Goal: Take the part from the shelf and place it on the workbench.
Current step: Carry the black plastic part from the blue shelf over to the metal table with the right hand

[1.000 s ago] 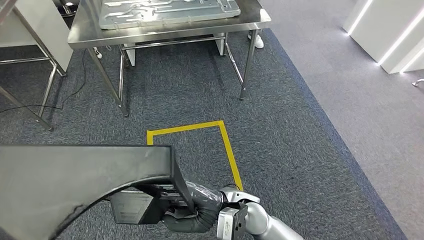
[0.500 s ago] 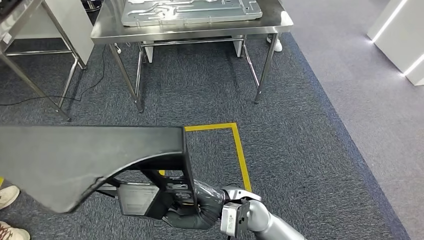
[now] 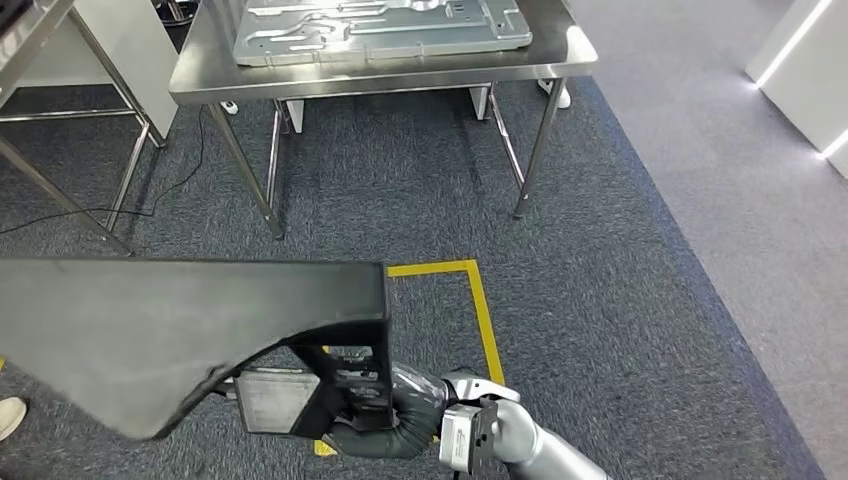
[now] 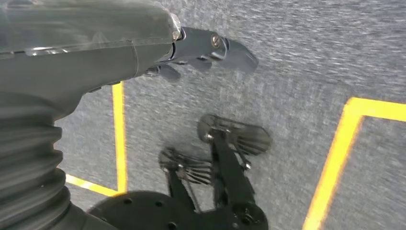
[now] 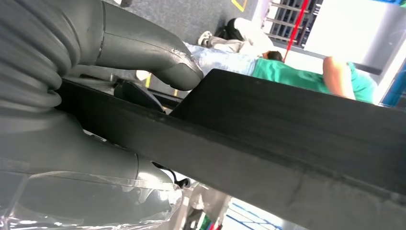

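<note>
A shoe tip (image 3: 10,416) of a person is seen at the far left edge of the head view, on the dark blue carpet (image 3: 400,190). A large black part (image 3: 170,325), flat and broad with a curved lower edge, is held low and in front of the robot, well short of the steel workbench (image 3: 400,72) that stands ahead. On that workbench a grey stamped metal panel (image 3: 380,25) is laid flat. A yellow tape line (image 3: 480,310) is marked on the carpet beneath and beside the part. The part's right end is gripped by the right hand (image 3: 375,415), whose grey thumb (image 5: 158,60) is pressed on one face while the rest of the hand is closed against the other. In the left wrist view the left hand (image 4: 191,48) is hung over the carpet with nothing in it; its dark fingers (image 4: 230,48) are stretched out, though whether they are spread cannot be told
</note>
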`<state>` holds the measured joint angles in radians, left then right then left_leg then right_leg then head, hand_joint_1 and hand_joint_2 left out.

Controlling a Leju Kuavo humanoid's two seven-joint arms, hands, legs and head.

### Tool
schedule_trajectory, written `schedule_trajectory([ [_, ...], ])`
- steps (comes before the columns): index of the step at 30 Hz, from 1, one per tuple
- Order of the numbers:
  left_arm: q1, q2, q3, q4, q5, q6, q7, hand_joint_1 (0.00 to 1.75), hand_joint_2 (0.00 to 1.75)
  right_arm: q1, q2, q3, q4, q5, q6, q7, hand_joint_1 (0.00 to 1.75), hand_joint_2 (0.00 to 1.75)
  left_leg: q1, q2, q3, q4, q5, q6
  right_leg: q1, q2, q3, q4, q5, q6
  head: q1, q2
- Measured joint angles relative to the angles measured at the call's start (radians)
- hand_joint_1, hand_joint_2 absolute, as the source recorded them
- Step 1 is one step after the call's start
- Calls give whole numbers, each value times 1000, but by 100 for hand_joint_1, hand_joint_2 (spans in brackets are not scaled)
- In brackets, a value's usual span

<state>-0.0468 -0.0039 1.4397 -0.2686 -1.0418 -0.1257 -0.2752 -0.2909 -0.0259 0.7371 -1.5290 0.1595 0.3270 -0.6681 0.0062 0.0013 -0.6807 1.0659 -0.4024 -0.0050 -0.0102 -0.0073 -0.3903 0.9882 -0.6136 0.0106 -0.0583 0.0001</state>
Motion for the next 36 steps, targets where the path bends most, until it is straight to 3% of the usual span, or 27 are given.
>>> schedule_trajectory([
  [2, -3, 2, 0, 0, -1, 0, -1, 0, 175, -3, 1, 0, -5, 0, 0, 0, 175, 175, -1, -3, 23, -13, -20, 17, -1, 0, -19, 55, 27, 13, 1, 0],
  [4, -5, 2, 0, 0, -1, 1, -3, 0, 175, -5, 1, 0, -8, 0, 0, -1, 175, 175, 4, -5, 53, -31, -33, 28, -1, 1, -85, 171, 60, 18, 2, 0],
  [6, -6, 2, 0, 0, -1, 1, -3, 0, 175, -5, 1, 0, -8, -1, 0, -1, 175, 175, 6, -5, 68, -39, -39, 33, -1, 2, -125, 235, 67, 19, 3, 0],
  [8, -6, 2, 0, 0, -1, 1, -3, 0, 175, -5, 0, 0, -8, -1, 0, -1, 175, 175, 6, -6, 77, -43, -45, 34, -2, 3, -154, 263, 50, 19, 3, 0],
  [10, -7, 2, 0, 0, -2, 1, -3, 0, 175, -3, -2, 0, -8, -1, 0, -1, 175, 175, 6, -13, 124, -48, -77, 34, -4, 4, -241, 280, -5, 23, 4, 0],
  [11, -7, 2, 0, 0, -2, 1, -3, 0, 175, -2, -3, 0, -8, -1, 0, -1, 175, 175, 6, -17, 153, -50, -98, 33, -4, 4, -277, 257, -8, 24, 4, 0],
  [12, -7, 2, 0, 0, -2, 1, -2, 0, 175, -2, -4, 0, -8, -1, 0, -1, 175, 175, 6, -20, 180, -51, -118, 30, -3, 4, -295, 203, 26, 24, 5, 0],
  [14, -8, 0, 0, 0, -2, 2, -2, 0, 175, -1, -6, 0, -7, -1, 0, -2, 175, 175, 4, -23, 208, -51, -144, 21, 2, 5, -290, 102, 153, 12, 5, 0],
  [15, -9, 0, 0, 0, -2, 3, -2, 0, 175, -1, -6, -1, -6, -1, 0, -3, 175, 175, 3, -24, 216, -55, -153, 15, 5, 5, -288, 76, 193, 4, 5, 0],
  [16, -9, -1, 0, 1, -2, 4, -2, 0, 175, -1, -7, -1, -5, -2, 0, -4, 175, 175, 2, -24, 223, -55, -155, 8, 8, 7, -286, 65, 207, -4, 5, 0],
  [18, -11, -1, 0, 1, -1, 8, -3, 0, 175, -3, -5, -1, -4, -2, 0, -9, 175, 175, 3, -21, 226, -41, -148, -7, 7, 10, -269, 54, 201, -18, 6, 0],
  [20, -13, -1, 0, 1, 0, 9, -3, 0, 175, -6, -4, -1, -2, -3, 0, -14, 175, 175, 5, -16, 191, 36, -144, -18, 4, 10, -243, 40, 191, -31, 6, 0],
  [22, -14, -1, 0, 1, 2, 9, -4, 0, 175, -7, -4, -1, 0, -4, 0, -15, 175, 175, 7, -11, 117, 151, -182, -24, 5, 9, -223, 34, 176, -40, 6, 0],
  [24, -11, -1, 0, 1, 4, 9, -4, 0, 175, -7, -4, -1, 3, -5, 0, -16, 175, 175, 7, -10, 49, 222, -239, -26, 6, 10, -204, 34, 158, -42, 5, 0],
  [25, -10, -1, 0, 1, 4, 9, -5, 0, 175, -7, -4, -1, 5, -6, 0, -17, 175, 175, 7, -9, 31, 221, -246, -26, 6, 11, -193, 35, 149, -41, 6, 0],
  [26, -10, -1, 0, 1, 5, 9, -5, 0, 175, -7, -4, -1, 7, -7, 1, -18, 175, 175, 7, -9, 27, 190, -226, -24, 7, 11, -179, 35, 139, -40, 6, 0],
  [28, -9, -1, 0, 1, 5, 9, -8, 0, 175, -9, -4, -1, 11, -9, 1, -20, 175, 175, 6, -7, 49, 70, -123, -16, 7, 11, -153, 35, 120, -36, 6, 0],
  [30, -9, 0, 0, 1, 5, 9, -11, 0, 175, -12, -4, 0, 14, -10, 1, -23, 175, 175, 0, -4, 69, -18, -58, -5, 9, 12, -138, 34, 103, -26, 6, 0],
  [34, -10, 1, 0, 1, 6, 8, -14, 0, 175, -20, -2, 0, 16, -12, 0, -24, 175, 175, 1, -7, 96, -50, -54, 22, 9, 12, -129, 61, 93, 1, 7, 0],
  [36, -12, 1, 0, 1, 6, 8, -13, 0, 175, -27, -2, 1, 16, -13, -1, -22, 175, 175, 4, -7, 117, -56, -56, 32, 7, 12, -168, 134, 58, 11, 8, 0],
])
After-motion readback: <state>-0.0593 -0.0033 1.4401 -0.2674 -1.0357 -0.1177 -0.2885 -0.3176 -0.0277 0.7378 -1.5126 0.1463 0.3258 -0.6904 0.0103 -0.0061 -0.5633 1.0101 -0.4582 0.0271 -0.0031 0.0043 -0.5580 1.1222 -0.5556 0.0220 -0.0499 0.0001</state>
